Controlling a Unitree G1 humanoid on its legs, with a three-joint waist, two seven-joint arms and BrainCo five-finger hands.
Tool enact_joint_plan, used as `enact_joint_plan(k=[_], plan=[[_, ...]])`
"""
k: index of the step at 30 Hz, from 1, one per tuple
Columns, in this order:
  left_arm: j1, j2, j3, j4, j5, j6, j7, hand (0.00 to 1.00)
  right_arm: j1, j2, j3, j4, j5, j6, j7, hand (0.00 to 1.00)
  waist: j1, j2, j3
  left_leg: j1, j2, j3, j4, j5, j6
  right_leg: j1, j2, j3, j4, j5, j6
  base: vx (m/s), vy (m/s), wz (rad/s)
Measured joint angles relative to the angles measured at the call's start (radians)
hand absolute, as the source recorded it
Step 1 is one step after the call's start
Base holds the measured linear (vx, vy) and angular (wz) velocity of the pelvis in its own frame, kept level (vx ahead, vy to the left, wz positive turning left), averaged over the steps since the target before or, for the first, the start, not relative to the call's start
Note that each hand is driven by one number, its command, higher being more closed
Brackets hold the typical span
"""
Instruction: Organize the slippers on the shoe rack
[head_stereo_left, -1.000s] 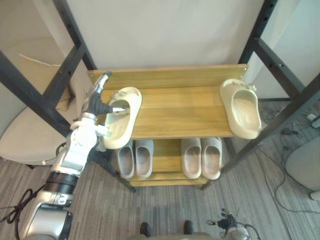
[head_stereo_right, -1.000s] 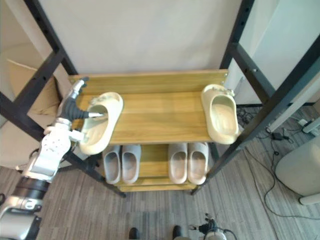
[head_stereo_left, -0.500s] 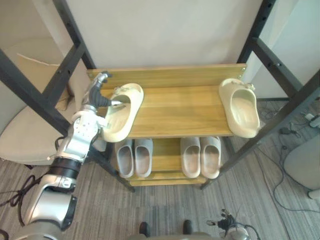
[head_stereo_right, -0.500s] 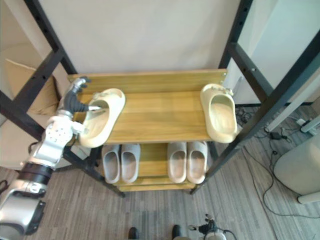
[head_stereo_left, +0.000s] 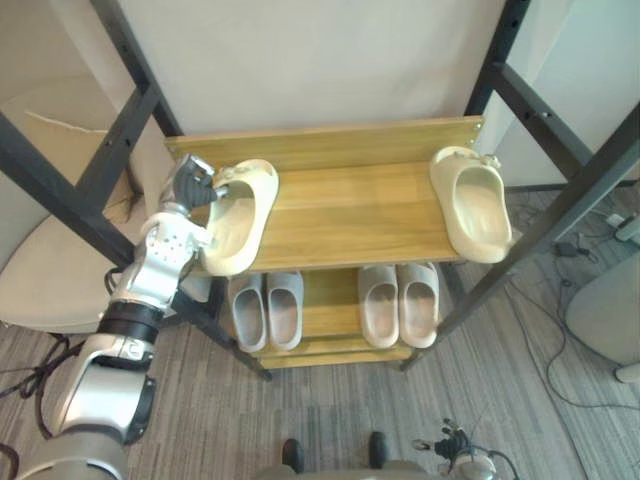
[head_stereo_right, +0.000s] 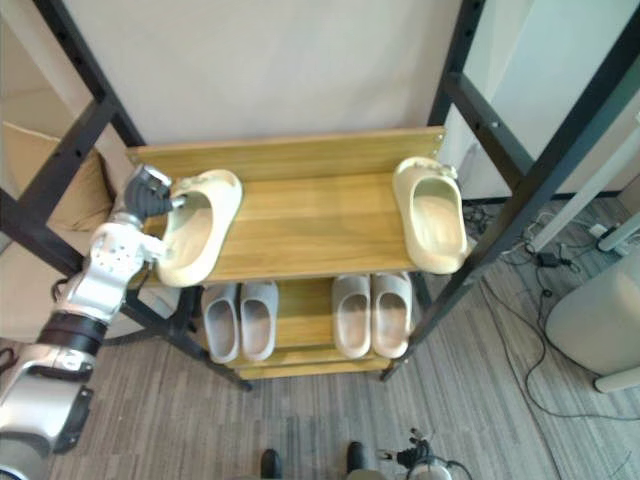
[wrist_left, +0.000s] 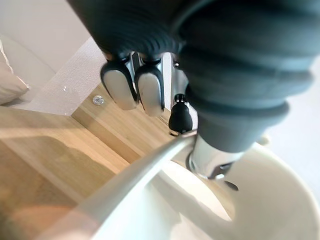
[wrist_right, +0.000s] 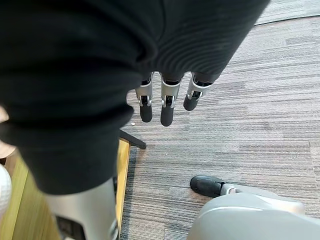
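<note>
A cream slipper (head_stereo_left: 238, 215) is gripped at its rim by the curled fingers (wrist_left: 150, 92) of the left hand (head_stereo_left: 190, 185), on the top shelf (head_stereo_left: 350, 215). Its mate (head_stereo_left: 472, 205) lies well apart from them. Pairing is judged under way, so the held slipper must next be carried across. The right hand (wrist_right: 166, 107) hangs relaxed.

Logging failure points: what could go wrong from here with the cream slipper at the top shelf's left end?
1. The left hand pinches only the rim of the cream moulded slipper, which lies over the wooden top shelf's front left corner; let go here, it might tip off.
2. The matching cream slipper lies at the right front corner; a jolt could drop it.
</note>
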Motion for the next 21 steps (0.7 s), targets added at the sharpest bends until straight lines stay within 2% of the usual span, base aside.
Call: enact_joint_plan(k=[7, 13, 18, 21], plan=[[-0.007, 0.006, -0.035, 0.0, -0.029, 0.0, 0.0, 1.0, 0.0, -0.002, 0.0, 0.0, 0.003, 0.0, -0.001, 0.0, -0.005, 0.007, 0.004, 0.0, -0.008, -0.001, 0.001, 0.003, 0.004, 0.001, -0.009, -0.004, -0.001, 0.004, 0.004, 0.0, 0.0, 0.0], [-0.013, 0.005, -0.066, -0.001, -0.056, 0.0, 0.018, 1.0, -0.005, -0.002, 0.0, 0.0, 0.008, -0.001, -0.005, 0.0, -0.02, 0.009, 0.005, 0.0, -0.019, -0.002, 0.001, 0.008, 0.011, 0.001, -0.02, -0.007, 0.0, 0.008, 0.01, 0.0, 0.0, 0.0], [-0.03, -0.02, -0.095, -0.003, -0.093, 0.001, 0.03, 1.0, -0.007, -0.014, 0.0, 0.0, 0.009, -0.003, -0.009, 0.0, -0.036, 0.028, 0.016, 0.0, -0.031, 0.0, 0.0, 0.009, 0.013, 0.0, -0.033, -0.002, -0.001, 0.014, 0.018, 0.0, 0.0, 0.0], [-0.077, -0.03, -0.152, -0.006, -0.102, 0.0, 0.037, 1.0, -0.006, -0.016, 0.0, 0.003, 0.01, -0.003, -0.009, 0.0, -0.045, 0.031, 0.018, -0.001, -0.034, 0.004, 0.0, 0.009, 0.013, 0.0, -0.035, 0.003, -0.006, 0.017, 0.018, -0.01, 0.007, -0.03]])
